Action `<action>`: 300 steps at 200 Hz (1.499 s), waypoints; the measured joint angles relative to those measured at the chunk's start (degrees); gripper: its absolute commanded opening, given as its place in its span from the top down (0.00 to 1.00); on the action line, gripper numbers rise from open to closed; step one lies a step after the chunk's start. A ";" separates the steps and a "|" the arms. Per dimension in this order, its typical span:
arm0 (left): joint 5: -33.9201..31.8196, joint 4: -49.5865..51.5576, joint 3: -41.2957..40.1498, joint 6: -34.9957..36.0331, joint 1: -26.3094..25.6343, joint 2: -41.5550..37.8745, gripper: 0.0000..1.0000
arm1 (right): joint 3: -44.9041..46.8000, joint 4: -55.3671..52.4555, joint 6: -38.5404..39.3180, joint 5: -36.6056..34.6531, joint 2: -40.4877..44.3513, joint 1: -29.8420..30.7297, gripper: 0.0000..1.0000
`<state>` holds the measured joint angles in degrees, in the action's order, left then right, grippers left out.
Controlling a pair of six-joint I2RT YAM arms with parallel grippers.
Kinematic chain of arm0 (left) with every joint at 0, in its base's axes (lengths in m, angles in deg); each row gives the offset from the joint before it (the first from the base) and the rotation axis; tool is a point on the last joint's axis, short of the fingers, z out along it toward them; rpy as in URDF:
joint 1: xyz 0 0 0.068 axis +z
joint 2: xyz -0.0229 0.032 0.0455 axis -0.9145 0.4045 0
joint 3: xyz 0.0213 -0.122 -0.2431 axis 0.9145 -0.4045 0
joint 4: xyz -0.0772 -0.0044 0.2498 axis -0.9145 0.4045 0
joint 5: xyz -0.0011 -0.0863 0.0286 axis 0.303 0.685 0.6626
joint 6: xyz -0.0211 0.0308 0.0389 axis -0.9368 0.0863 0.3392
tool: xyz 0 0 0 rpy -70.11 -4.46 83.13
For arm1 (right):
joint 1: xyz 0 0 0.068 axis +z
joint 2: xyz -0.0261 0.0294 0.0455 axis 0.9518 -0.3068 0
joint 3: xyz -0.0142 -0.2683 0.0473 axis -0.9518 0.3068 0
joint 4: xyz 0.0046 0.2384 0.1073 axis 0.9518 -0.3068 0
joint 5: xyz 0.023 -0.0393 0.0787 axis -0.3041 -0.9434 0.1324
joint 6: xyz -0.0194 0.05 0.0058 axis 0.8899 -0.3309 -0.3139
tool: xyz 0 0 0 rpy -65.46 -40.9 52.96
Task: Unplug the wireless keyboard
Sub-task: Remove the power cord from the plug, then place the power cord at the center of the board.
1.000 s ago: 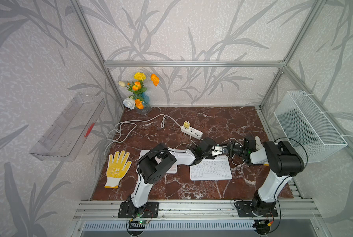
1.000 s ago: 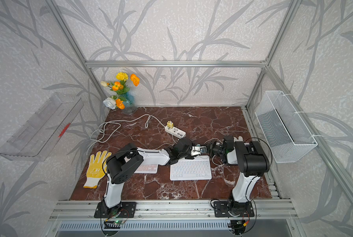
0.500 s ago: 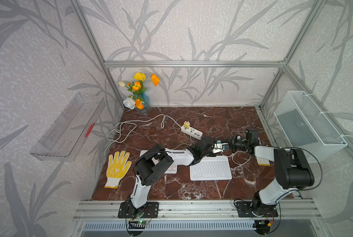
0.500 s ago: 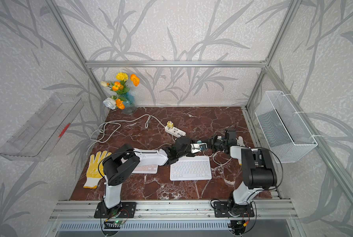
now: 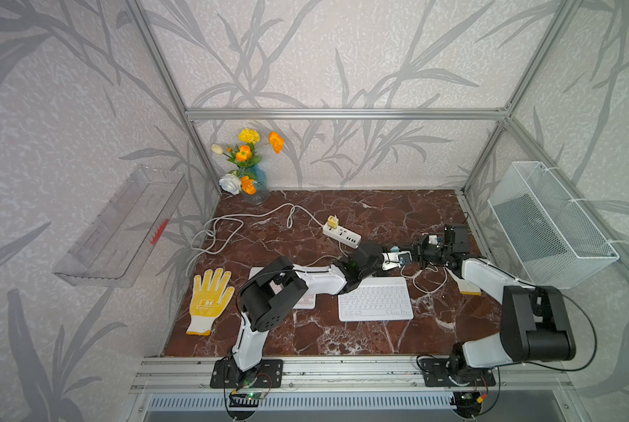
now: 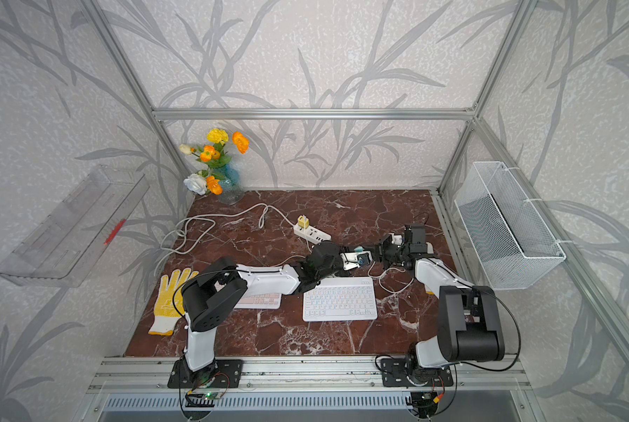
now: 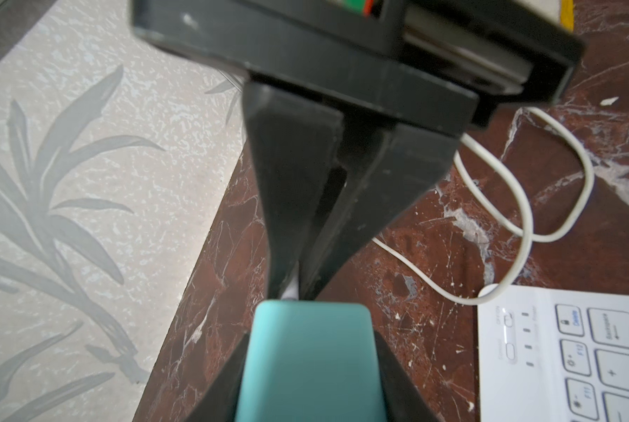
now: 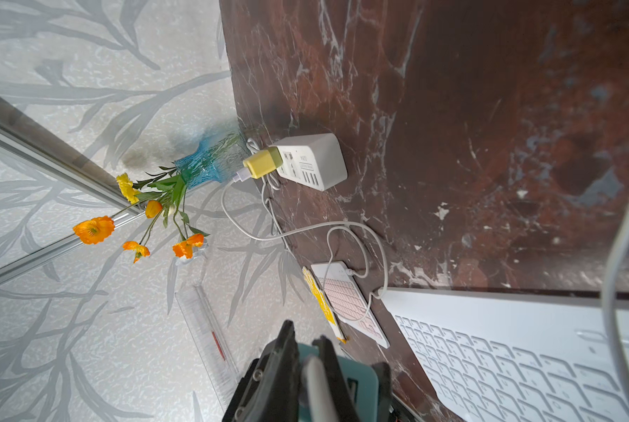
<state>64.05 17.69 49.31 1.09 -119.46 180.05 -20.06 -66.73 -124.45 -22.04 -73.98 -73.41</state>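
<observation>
Marble surface point(image 5: 342, 212), white keyboard point(image 5: 375, 303) flat on it. Just behind its far right corner, left jaws grip a teal charger point(image 7: 311, 361); right jaws clamp the plug point(image 8: 313, 376) head-on, so I'd pull along the keyboard's long edge.

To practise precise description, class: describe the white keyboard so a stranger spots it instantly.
Find the dark red marble table. Toward its front lie two keyboards side by side. The white keyboard is all white and nearer the wire basket; the pink keyboard has pink keys.
</observation>
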 measured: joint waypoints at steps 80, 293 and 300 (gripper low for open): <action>-2.49 -1.05 -8.35 -2.16 1.05 -2.36 1.00 | 3.02 15.13 -8.81 1.42 -14.95 -9.31 1.00; 0.94 27.98 26.43 -22.08 3.67 16.46 0.62 | -24.37 -10.97 22.21 -15.56 -26.45 -4.59 0.43; 1.07 29.05 27.19 -22.69 3.72 16.63 0.56 | -25.59 -11.91 22.82 -15.82 -26.69 -4.48 0.41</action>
<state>65.12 46.74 76.50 -21.60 -115.74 196.68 -45.65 -78.65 -101.64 -37.87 -100.66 -77.89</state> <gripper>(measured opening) 0.430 0.554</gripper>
